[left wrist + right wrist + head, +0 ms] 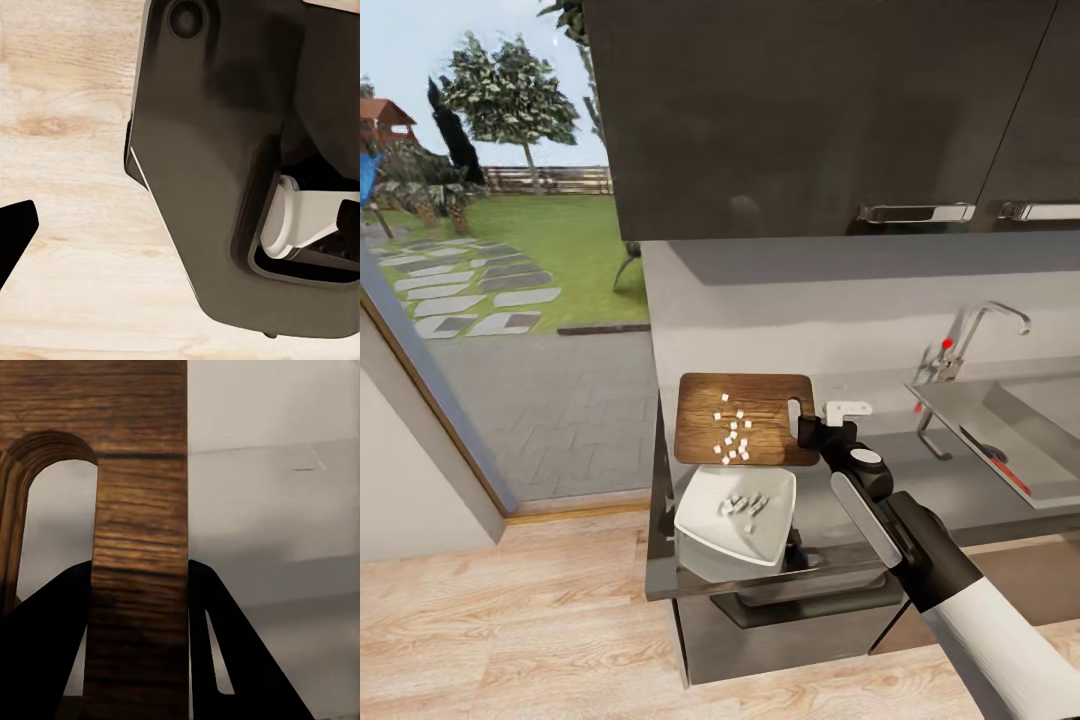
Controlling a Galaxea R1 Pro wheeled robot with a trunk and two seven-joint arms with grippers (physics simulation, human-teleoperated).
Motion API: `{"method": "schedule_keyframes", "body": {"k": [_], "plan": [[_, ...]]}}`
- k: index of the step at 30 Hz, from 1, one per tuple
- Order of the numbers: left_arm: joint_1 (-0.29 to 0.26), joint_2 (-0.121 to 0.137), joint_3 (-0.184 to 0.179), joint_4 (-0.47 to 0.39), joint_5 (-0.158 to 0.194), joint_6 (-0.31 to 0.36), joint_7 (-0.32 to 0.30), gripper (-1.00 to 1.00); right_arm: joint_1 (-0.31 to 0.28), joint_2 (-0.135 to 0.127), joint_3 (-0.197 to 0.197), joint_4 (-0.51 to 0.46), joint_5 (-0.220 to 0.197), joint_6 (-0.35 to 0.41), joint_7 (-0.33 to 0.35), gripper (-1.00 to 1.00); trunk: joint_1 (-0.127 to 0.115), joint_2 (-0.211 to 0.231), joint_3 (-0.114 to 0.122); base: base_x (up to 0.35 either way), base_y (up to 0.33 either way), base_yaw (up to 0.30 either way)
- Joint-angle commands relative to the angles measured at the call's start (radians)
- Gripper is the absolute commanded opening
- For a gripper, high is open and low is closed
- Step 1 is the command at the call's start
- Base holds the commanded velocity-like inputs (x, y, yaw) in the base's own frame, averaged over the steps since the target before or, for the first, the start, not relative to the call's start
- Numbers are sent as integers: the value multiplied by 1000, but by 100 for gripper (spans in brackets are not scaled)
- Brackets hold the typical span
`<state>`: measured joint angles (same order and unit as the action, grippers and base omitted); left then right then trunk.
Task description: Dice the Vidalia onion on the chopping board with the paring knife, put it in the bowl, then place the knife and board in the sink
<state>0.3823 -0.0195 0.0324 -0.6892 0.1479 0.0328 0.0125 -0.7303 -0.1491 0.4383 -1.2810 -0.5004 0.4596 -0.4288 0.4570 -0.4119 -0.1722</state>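
1. We see one dark brown wooden chopping board (745, 418) with rounded corners and a slot-shaped handle hole. It is held up off the matte grey countertop (960, 490), at the window end, well apart from the stainless-steel sink (1020, 420).
2. On the chopping board we count about twelve small white onion cubes (734, 436); they are too small for an exact number.
3. There is one white squarish bowl (738, 520), just in front of the chopping board at the countertop's front edge. It is tilted and reaches past the edge. It holds about five more white cubes (745, 503).
4. In the sink lies one slim red-handled paring knife (1000, 465), along the basin floor near the round drain.
5. One angular tap (970, 345) with a red dot stands behind the sink.
6. Our right gripper (812, 432) is at the handle end of the chopping board. In the right wrist view its two dark fingers (45, 645) stand on either side of the wooden strip (139, 585) between the handle hole and the board's end, so it is pinching the chopping board there.
7. The left wrist view shows a dark cabinet body (217, 172) over the light wooden floor (67, 150), and two dark fingertips, one at each side edge. The left gripper is spread.
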Motion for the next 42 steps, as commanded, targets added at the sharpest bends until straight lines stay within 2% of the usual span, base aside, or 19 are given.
{"method": "schedule_keyframes", "body": {"k": [1,6,24,25,27,28,30,42], "plan": [[1,-1,1,-3,9,4,1,100,-1,-1,3,-1,-9,-2,-10,-100,1,-2,-2,0,0,0],[0,0,1,-3,9,4,1,100,-1,-1,3,17,-7,-51,-10,-100,1,-2,-2,0,0,0],[0,0,1,-2,8,4,1,100,-1,-1,3,39,-7,-86,-10,-100,1,-2,-2,0,0,0],[0,-1,1,-2,8,4,1,100,-1,-1,4,43,-4,-88,-10,-100,1,-2,-2,0,0,0],[0,-1,1,-1,9,4,1,100,-1,-1,10,54,21,-107,-10,-100,1,-2,-2,0,0,0],[1,-1,1,-1,9,4,1,100,-1,-1,15,66,47,-128,-10,-100,1,-2,-2,0,0,0],[0,0,1,-1,9,3,1,100,-1,-1,18,75,63,-140,-10,-100,1,-2,-2,0,0,0],[0,-1,1,3,9,3,1,100,-1,-1,19,80,71,-148,-10,-100,1,-2,-2,0,0,0]]}}
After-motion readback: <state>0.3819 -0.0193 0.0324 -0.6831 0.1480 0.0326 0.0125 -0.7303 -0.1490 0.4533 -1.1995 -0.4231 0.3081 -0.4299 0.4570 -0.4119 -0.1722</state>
